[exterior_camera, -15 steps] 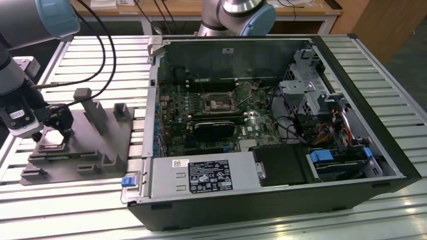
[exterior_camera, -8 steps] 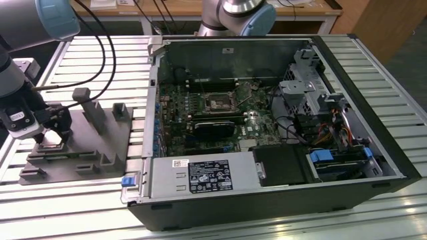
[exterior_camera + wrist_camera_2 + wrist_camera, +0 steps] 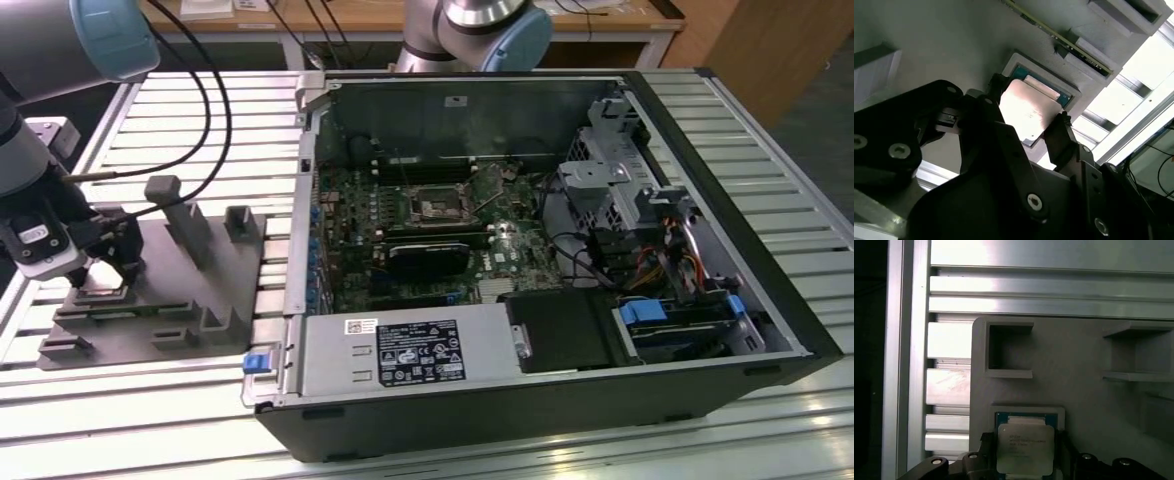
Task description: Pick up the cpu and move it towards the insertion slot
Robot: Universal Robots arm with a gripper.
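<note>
The robot arm's hand (image 3: 103, 276) is low over a grey block (image 3: 174, 300) that lies on the desk (image 3: 200, 110), near the desk's edge at the exterior view's left. The desk is made of long shiny metal bars. The cpu (image 3: 1026, 112) is a small flat square with a silver top, and it sits in a little square nest in the grey block. In both wrist views the hand's two black fingers (image 3: 1059, 135) are on two sides of the cpu, one on each side, right up against its edges. The hand is closed just as wide as the cpu and has hold of it. The cpu still looks to be down in its nest. The first wrist view shows the cpu (image 3: 1025, 445) from above, with the grey block (image 3: 1069, 365) going on past it and other square pockets in that block. A big open computer box (image 3: 787, 300) lies in the middle of the desk, just beside the grey block. Inside it is a green board, and the insertion slot (image 3: 438, 205) is a black square with a thin silver frame on that board. The slot is well apart from the hand and the cpu. A long black card (image 3: 427, 258) lies on the board just beside the slot.
</note>
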